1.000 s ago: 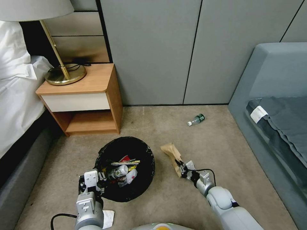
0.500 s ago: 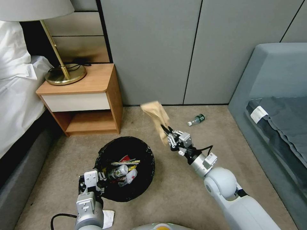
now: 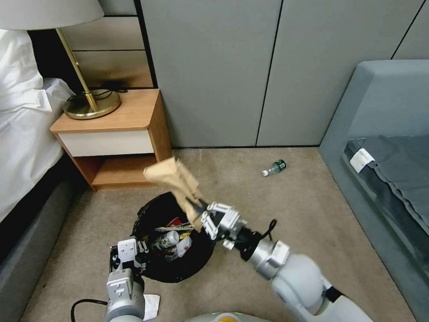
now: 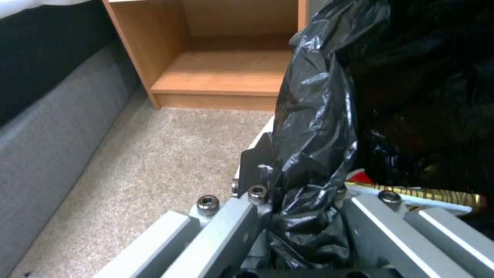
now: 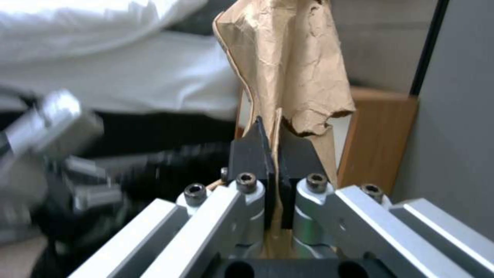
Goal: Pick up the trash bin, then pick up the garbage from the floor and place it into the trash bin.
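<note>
The trash bin [image 3: 196, 255], lined with a crinkly black bag, sits low in the head view with wrappers and a small bottle inside. My left gripper [image 3: 129, 261] is shut on its near-left rim; the left wrist view shows the black bag [image 4: 314, 127] pinched between its jaws. My right gripper [image 3: 201, 214] is shut on a crumpled brown paper bag [image 3: 172, 179], held in the air above the bin's far right edge. In the right wrist view the paper bag [image 5: 288, 58] rises from between the closed pads. A small plastic bottle [image 3: 274, 167] lies on the carpet near the wall.
A wooden nightstand [image 3: 118, 134] with a brass lamp [image 3: 89, 100] stands left of the bin, beside a bed with white linen [image 3: 22, 125]. A grey sofa [image 3: 384, 147] lines the right side. A white tissue [image 3: 151, 306] lies by my left arm.
My right arm has lifted the brown paper bag off the carpet, then swung it left until it hangs over the bin. The left gripper and bin have stayed put.
</note>
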Controlling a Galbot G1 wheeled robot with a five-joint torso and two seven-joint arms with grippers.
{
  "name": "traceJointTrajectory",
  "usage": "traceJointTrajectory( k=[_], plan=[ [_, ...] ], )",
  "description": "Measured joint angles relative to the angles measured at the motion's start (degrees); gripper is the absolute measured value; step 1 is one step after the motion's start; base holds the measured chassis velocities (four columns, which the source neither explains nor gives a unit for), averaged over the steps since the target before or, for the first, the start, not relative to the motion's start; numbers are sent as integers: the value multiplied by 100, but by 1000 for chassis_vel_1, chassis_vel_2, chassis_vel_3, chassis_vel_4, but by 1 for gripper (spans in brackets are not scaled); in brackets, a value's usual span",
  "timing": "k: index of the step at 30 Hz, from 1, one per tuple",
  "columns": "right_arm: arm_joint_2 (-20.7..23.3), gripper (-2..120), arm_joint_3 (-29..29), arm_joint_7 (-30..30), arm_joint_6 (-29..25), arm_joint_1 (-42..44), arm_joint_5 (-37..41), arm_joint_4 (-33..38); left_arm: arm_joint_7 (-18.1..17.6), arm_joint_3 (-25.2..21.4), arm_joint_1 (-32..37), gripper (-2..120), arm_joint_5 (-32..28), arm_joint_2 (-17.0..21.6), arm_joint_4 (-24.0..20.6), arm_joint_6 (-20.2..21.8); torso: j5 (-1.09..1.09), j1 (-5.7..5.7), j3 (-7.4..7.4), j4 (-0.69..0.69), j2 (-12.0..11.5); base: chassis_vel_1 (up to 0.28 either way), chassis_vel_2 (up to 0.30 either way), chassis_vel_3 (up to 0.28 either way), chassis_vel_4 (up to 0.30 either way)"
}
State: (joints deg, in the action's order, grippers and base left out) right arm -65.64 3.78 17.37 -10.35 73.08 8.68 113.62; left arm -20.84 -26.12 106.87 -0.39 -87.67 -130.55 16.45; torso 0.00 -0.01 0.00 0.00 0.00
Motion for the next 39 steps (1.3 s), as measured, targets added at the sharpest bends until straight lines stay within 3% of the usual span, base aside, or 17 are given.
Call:
traceJointTrajectory(
  k=[6,14,17,19,21,23,25,27,29,31,33,39],
  plan=[
    [-257,0,172,-49,-75,-123,-179,-656,0,0,0,1,0,0,0,0,0,0,0,0,0,0,0,0,0],
    [-276,1,220,-71,-97,-90,-350,-897,-1,-1,0,1,0,0,0,0,0,0,0,0,0,0,0,0,0],
    [-249,16,279,-105,-97,-42,-447,-944,-1,0,0,1,0,0,0,0,0,0,0,0,0,0,0,0,0],
    [-244,18,289,-106,-99,-34,-460,-952,-1,0,0,1,0,0,0,0,0,1,0,0,0,0,0,0,0],
    [-240,29,318,-108,-128,-3,-520,-986,-1,0,0,1,0,0,0,0,0,0,0,0,0,0,0,0,0],
    [-242,33,322,-109,-139,3,-537,-996,-1,0,0,1,0,0,0,0,0,1,0,0,0,0,0,0,0],
    [-242,45,327,-111,-152,24,-562,-999,-1,0,0,1,0,0,0,0,0,0,0,0,0,0,0,0,0],
    [-236,48,328,-111,-152,30,-566,-994,-1,0,0,1,0,0,0,0,0,0,0,0,0,0,0,0,0],
    [-212,61,322,-111,-159,46,-584,-960,0,0,0,1,0,0,0,0,0,1,0,0,0,0,0,0,0],
    [-207,63,318,-111,-161,49,-588,-952,0,0,0,1,0,0,0,0,0,1,0,0,0,0,0,0,0],
    [-171,74,304,-110,-168,70,-610,-911,0,0,0,1,0,0,0,0,0,1,0,0,0,0,0,0,0],
    [-84,93,277,-99,-180,112,-653,-800,0,0,0,1,0,0,0,0,0,0,0,0,0,0,0,0,0]
  ],
)
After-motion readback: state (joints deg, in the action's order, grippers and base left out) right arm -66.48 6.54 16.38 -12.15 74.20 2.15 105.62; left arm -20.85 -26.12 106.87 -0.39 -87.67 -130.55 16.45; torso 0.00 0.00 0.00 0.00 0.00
